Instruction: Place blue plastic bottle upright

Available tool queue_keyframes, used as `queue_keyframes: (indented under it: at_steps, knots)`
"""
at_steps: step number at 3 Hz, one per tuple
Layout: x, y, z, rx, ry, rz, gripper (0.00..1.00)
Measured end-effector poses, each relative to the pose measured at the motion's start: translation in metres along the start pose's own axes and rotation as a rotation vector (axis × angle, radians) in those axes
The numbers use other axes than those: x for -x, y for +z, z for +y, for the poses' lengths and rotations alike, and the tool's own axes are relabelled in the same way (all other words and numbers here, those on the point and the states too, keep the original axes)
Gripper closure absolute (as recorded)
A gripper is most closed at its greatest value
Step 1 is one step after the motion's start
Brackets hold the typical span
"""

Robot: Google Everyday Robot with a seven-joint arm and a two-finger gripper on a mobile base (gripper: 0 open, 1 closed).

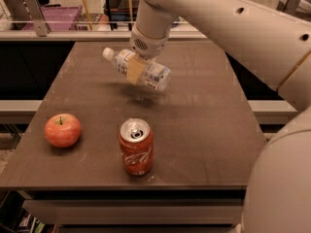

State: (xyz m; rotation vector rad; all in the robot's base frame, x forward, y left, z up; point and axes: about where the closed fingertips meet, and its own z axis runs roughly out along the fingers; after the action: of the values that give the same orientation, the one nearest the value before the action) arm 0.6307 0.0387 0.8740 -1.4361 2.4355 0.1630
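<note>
The bottle (156, 75) hangs in the air above the far middle of the table (209, 125), tilted, cap to the far left; the gripper (136, 68) is clamped around its middle; nearer stands a red can (136, 148); an apple (62, 129) lies left of it

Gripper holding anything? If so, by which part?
Yes. The gripper is shut on the blue plastic bottle, across its mid-body. The bottle is tilted, off the table, with its white cap toward the view's left.
</note>
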Motion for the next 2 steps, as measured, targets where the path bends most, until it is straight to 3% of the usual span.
queue_keyframes:
  at_steps: [2]
  knots:
    - [0.011, -0.033, -0.006, -0.050, 0.025, -0.238, 1.00]
